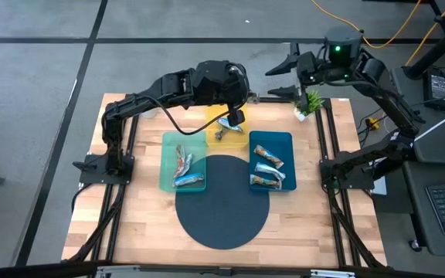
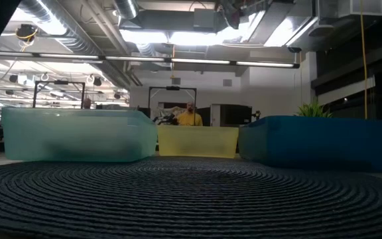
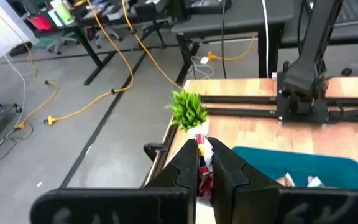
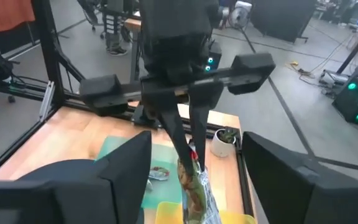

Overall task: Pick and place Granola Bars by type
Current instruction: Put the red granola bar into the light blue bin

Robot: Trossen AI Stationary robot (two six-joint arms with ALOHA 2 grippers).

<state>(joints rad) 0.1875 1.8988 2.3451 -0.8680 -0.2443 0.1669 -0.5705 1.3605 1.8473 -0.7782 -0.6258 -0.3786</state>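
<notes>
A multicoloured foil granola bar (image 4: 194, 186) hangs above the yellow tray (image 1: 242, 141) at the back middle, with my left gripper (image 1: 236, 117) shut on it. A silver bar (image 1: 221, 133) lies in the yellow tray. Two bars (image 1: 182, 166) lie in the teal tray (image 1: 168, 154), and several (image 1: 269, 170) in the blue tray (image 1: 284, 143). My right gripper (image 1: 283, 79) stands open, high over the far right edge, facing the left gripper and touching nothing. My left gripper pinches the bar's upper end (image 3: 204, 163) between its two fingers (image 4: 180, 138). The fingers come from the table's left, slanting a little downward. The bar hangs below them, tilted, its lower end (image 4: 199, 208) clear above the yellow tray.
A dark round mat (image 1: 222, 202) lies at the table's near middle, in front of the three trays. A small potted plant (image 1: 309, 102) stands at the far right corner, close under my right arm. Metal frame rails (image 1: 327, 147) run along the table's sides.
</notes>
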